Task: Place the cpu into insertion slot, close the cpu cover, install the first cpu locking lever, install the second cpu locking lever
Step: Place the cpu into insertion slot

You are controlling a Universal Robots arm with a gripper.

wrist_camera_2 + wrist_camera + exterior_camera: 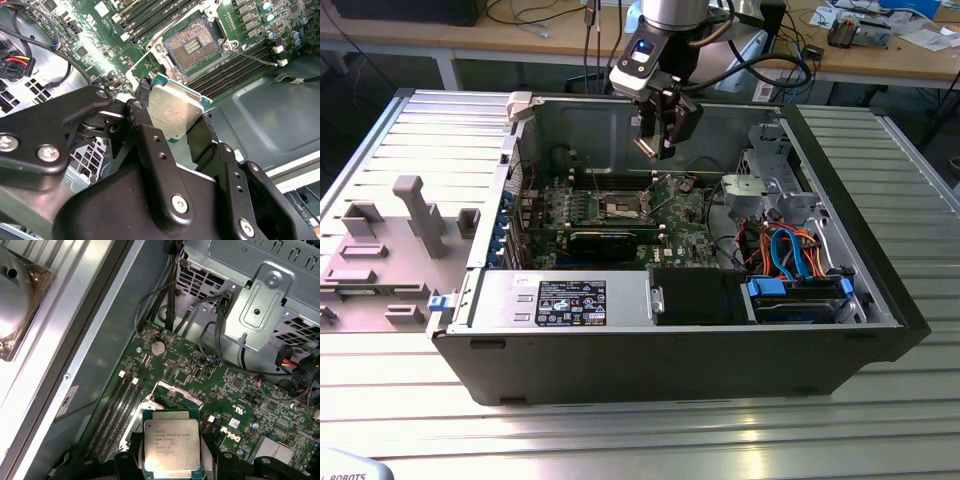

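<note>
My gripper (660,135) hangs inside the open computer case, above the green circuit board (680,225) and toward its far edge. It is shut on the cpu (175,110), a flat square chip with a silvery top, pinched at two opposite edges by the black fingers (142,107). In the first wrist view the cpu (172,447) sits between the fingertips with its printed face up. The insertion slot (192,47) lies open below, a dark square with a silver rim, also seen in the exterior view (620,207). The cpu cover (180,392) stands raised beside it. A thin lever rod (255,57) lies free.
A metal drive cage (770,180) and orange and blue cables (790,255) fill the exterior view's right of the case. A long black card (610,243) crosses the board in front of the slot. The labelled power supply (570,300) sits at the near wall. A grey fixture (400,240) lies outside.
</note>
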